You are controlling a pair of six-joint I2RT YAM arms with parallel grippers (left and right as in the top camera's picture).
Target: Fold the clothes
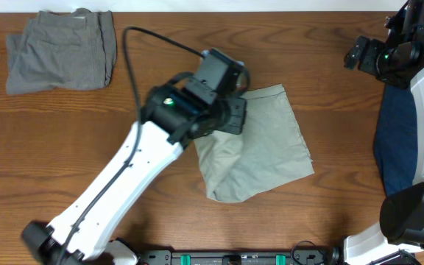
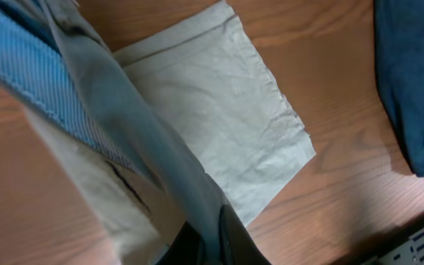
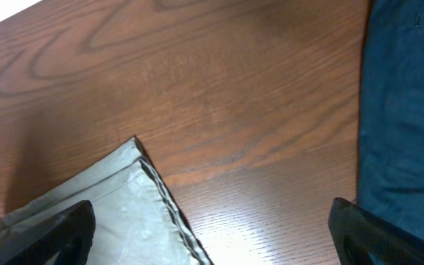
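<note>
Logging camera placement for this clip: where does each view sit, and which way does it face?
Overhead: fixed above the table, facing straight down; both arms show, the left over the khaki shorts.
Left wrist: on the left arm, looking down past the left gripper along lifted khaki cloth.
Right wrist: on the right arm, facing down at wood; the open right gripper has its fingertips in the bottom corners.
Shared: all three show the khaki shorts and navy garment.
</note>
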